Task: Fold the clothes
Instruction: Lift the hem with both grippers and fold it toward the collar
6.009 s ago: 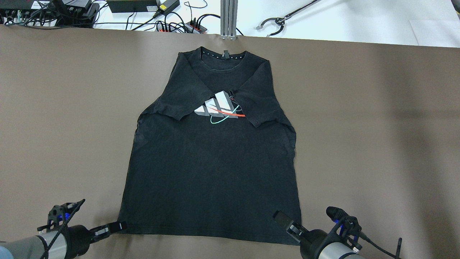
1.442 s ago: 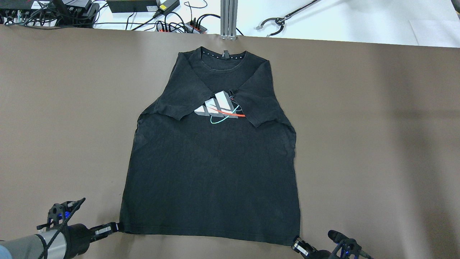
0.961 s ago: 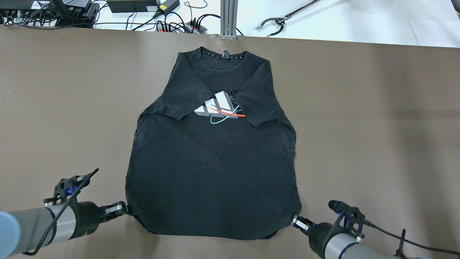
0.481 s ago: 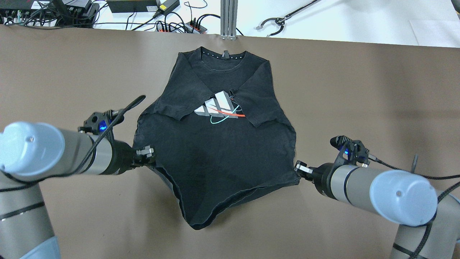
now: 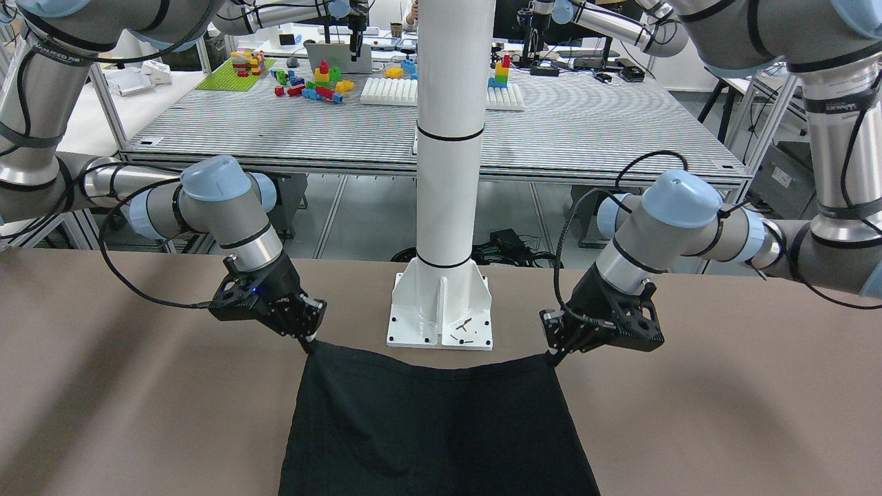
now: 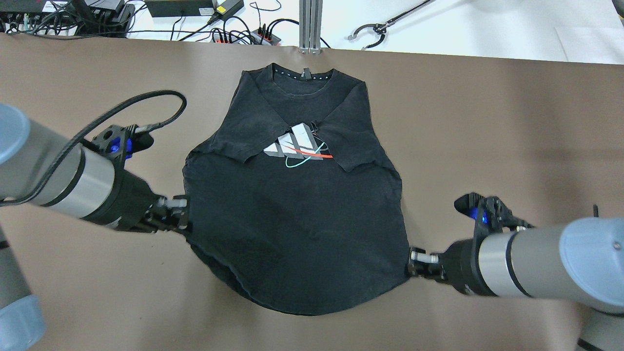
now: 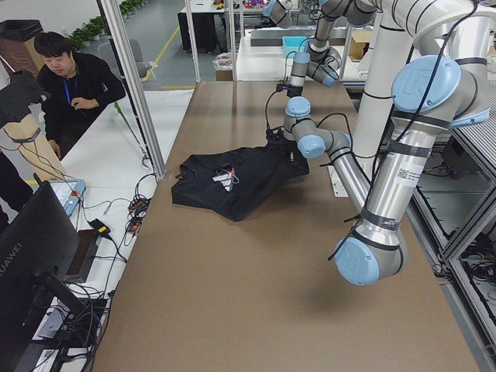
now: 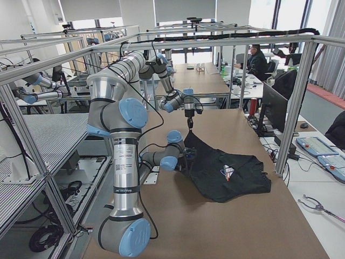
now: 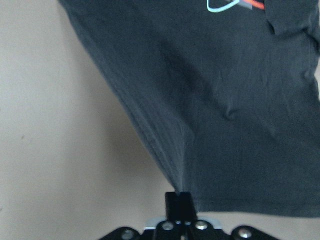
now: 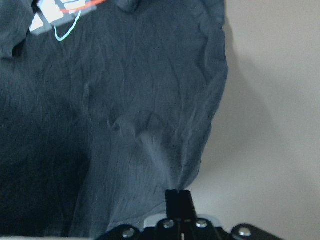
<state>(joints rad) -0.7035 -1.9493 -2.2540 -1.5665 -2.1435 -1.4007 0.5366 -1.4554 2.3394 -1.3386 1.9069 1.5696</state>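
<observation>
Newly raised, the shirt (image 6: 292, 214) hem sags between left fingers (image 6: 181, 216) and right fingers (image 6: 414, 257) clamped on its corners over open table (image 6: 487, 122).

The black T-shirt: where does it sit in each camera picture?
Front-facing: T-shirt bottom centre.
Overhead: T-shirt in the middle.
Exterior left: T-shirt just left of centre.
Exterior right: T-shirt lower right of centre.
Left wrist: T-shirt fills the upper right.
Right wrist: T-shirt fills the left.
Shared landmark: the chest logo, in every view but front-facing.
</observation>
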